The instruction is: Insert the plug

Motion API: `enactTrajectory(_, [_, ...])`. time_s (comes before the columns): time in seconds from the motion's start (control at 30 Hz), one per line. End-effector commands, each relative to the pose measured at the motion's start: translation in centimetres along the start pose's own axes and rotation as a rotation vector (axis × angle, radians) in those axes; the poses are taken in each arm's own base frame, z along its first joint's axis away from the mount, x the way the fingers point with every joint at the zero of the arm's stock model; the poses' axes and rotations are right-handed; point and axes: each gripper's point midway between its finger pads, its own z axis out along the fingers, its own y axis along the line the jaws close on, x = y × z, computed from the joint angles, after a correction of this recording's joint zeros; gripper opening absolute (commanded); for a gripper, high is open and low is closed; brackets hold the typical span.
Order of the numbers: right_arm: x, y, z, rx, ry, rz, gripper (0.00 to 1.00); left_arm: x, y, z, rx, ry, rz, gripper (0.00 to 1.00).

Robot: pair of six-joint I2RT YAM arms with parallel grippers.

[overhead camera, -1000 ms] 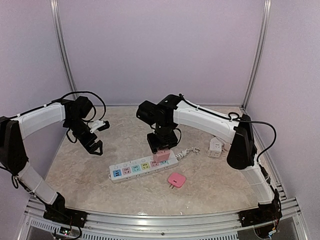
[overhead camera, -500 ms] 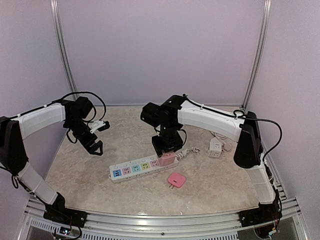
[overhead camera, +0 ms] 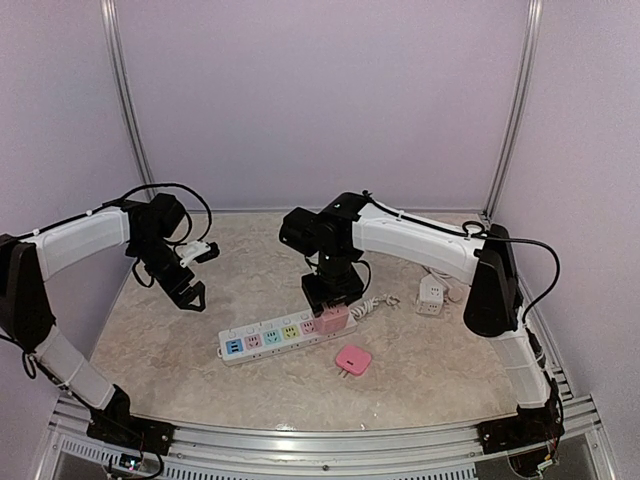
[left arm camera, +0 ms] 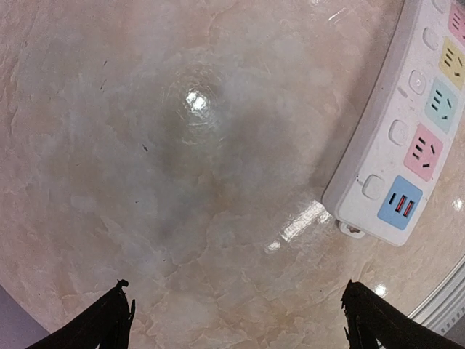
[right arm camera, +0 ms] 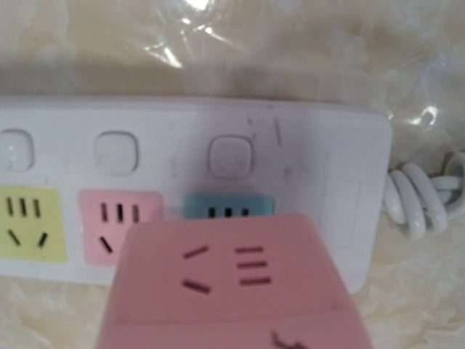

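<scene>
Evidently the right gripper was clamped on the pink plug, holding it squarely beneath its fingers over the blue socket at the cord end of the power strip — lined up, I judged, for seating. The left gripper hovered with fingers wide apart and empty, the strip's other end ahead of them and off to one side — seemingly out of the way

I count one power strip with one white cord. Two things are pink: one pink plug at the strip's end, and a second pink plug lying just beside the strip. I see also one small white adapter.
</scene>
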Motion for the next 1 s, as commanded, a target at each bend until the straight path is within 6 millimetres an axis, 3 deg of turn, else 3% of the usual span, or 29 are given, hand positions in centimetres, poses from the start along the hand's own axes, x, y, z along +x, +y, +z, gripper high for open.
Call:
enactTrajectory(0.0, [2.3,-1.2,0.4,0.061,0.111,-0.028,0.0,0.0,-0.1,-0.4,-0.015,-0.017,0.005,0.99])
enactTrajectory(0.57, [1.8,-2.8,2.4,0.123,0.127,-0.02,0.0,0.1,-0.1,-0.4,-0.018,-0.02,0.007,0.99])
enactTrajectory(0.87, [3.2,-4.0,5.2,0.19,0.217,-0.024,0.0,0.3,-0.1,-0.4,-0.016,-0.018,0.008,0.99])
enactTrajectory(0.97, [3.6,-3.9,4.9,0.181,0.231,-0.028,0.0,0.2,-0.1,-0.4,-0.018,-0.019,0.009,0.99])
